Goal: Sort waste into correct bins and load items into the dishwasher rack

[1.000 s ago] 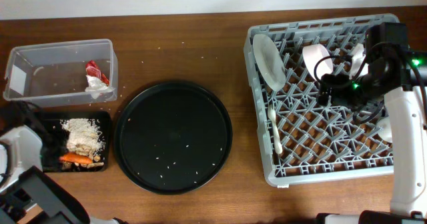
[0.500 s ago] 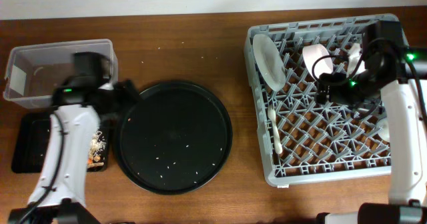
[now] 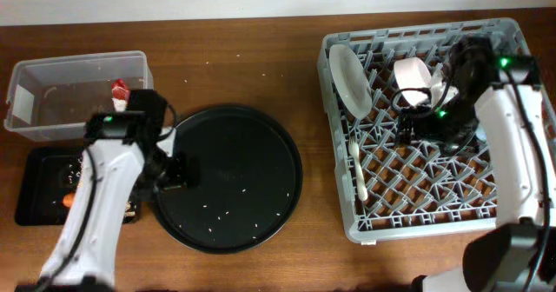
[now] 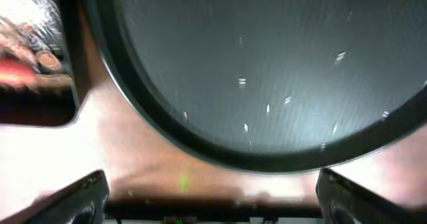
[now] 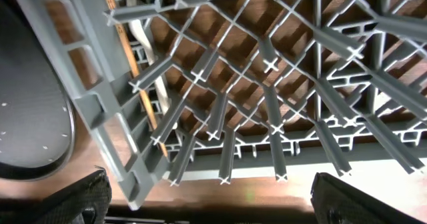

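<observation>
On my overhead feed the left arm (image 3: 91,205) and the right arm (image 3: 514,153) both wear smooth white shells on their long links, ending in boxy black housings, each lit by a small green light (image 3: 110,119). Thin black cables (image 3: 455,64) loop off the right arm's black end. On the wrist feeds the fingers (image 4: 83,194) show as dark, rounded, matte tips.

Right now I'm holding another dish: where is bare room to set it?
In the rack, the front half right of the fork is bare; the round black tray holds only crumbs. Crowded: the rack's back row, with plate and cup.
</observation>
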Action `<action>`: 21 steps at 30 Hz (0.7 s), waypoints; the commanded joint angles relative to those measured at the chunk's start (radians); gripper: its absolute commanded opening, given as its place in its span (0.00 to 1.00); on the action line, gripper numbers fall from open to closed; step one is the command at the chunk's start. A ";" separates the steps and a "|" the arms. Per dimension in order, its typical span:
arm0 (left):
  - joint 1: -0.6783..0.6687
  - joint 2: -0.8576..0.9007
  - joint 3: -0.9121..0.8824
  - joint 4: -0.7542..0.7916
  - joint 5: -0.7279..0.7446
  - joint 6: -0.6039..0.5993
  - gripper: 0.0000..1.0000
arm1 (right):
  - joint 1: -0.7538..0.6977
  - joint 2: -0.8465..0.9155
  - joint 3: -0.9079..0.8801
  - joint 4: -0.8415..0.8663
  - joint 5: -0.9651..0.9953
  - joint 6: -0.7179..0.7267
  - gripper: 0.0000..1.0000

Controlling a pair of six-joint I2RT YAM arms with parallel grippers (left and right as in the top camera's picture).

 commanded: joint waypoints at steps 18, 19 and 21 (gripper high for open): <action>0.010 -0.807 -0.316 0.301 -0.016 0.039 0.99 | 0.017 -0.927 -0.580 0.397 0.142 0.107 0.99; 0.010 -0.807 -0.316 0.301 -0.016 0.039 0.99 | 0.017 -0.936 -0.580 0.397 0.142 0.107 0.99; 0.010 -0.807 -0.316 0.301 -0.016 0.039 0.99 | 0.017 -0.936 -0.580 0.397 0.142 0.107 0.99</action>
